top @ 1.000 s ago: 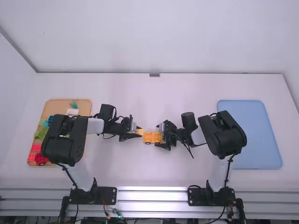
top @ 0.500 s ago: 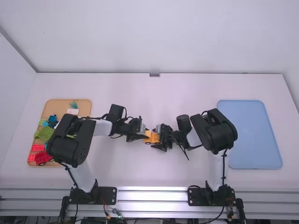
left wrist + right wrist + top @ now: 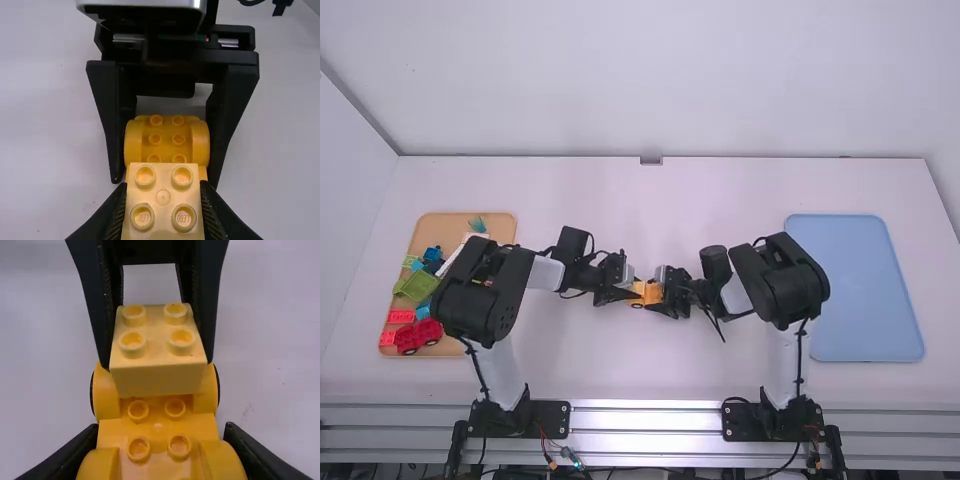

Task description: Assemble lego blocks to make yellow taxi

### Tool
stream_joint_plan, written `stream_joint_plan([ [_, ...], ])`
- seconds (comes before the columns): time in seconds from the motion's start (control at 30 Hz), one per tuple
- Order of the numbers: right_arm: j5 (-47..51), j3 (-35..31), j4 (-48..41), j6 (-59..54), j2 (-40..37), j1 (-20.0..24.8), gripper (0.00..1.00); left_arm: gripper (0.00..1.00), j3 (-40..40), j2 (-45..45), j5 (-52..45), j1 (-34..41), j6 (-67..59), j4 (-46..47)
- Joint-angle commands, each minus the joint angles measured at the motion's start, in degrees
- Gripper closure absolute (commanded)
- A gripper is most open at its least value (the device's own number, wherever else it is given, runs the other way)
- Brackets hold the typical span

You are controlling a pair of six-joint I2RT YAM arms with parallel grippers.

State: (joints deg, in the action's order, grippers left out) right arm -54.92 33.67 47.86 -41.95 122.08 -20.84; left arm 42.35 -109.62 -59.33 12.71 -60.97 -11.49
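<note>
The left gripper (image 3: 636,293) pinches a pale yellow square block with four studs (image 3: 157,375) between its two fingers, block sides against both. The right gripper (image 3: 653,297) faces it, its fingers clamped on the sides of an orange-yellow plastic car base with rounded fenders and black wheels (image 3: 157,427). The block is level, studs up, over the base's end nearer the left gripper; two base studs show just beside the block's edge, with more nearer the right gripper's fingers. Whether the block is seated or just above the base, I can't quite tell.

Both grippers meet near the middle of the table, with white surface running beyond them to its back edge and on their near side. The tan tray (image 3: 440,216) of coloured blocks lies well off to the left, partly behind the left arm; the light blue tray (image 3: 865,290) sits at the right, the right arm's thick black joint overlapping its near-left part in the high view.

The white table (image 3: 720,190) looks smooth, with white walls around it.
</note>
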Motion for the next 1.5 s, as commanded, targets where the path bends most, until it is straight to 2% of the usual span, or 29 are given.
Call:
stream_joint_plan([
  [0.0, 1.0, 0.1, -0.3, -0.3, 0.9, -0.4, 0.47, 0.89, -0.6, -0.4, -1.2, 0.5, 1.0, 0.1],
  [0.37, 1.0, 0.1, -0.3, -0.3, 0.9, -0.4, 0.47, 0.89, -0.7, -0.4, -0.5, 1.2, 1.2, 0.5],
  [0.53, 1.0, 0.1, -0.3, -0.2, 0.9, -0.1, 0.47, 0.94, -0.6, -0.4, 4.2, 2.7, 1.2, 0.4],
  [0.8, 1.0, 0.0, -0.3, -0.3, 0.9, 0.0, 0.47, 0.98, -0.6, -0.4, 5.3, 2.6, 2.9, -1.1],
  [1.0, 1.4, 0.1, -0.3, -0.2, 0.9, -0.2, 0.46, 0.97, -0.6, -0.4, 9.1, 2.6, 2.9, -1.3],
  [1.3, 1.4, 0.1, -0.3, -0.3, 0.9, -0.2, 0.46, 0.95, -0.6, 0.0, 9.0, 2.7, 3.8, -1.3],
  [1.47, 1.4, 0.1, -0.3, -0.3, 0.9, -0.2, 0.46, 0.97, -0.6, 1.8, 9.0, 2.6, 3.8, -0.5],
])
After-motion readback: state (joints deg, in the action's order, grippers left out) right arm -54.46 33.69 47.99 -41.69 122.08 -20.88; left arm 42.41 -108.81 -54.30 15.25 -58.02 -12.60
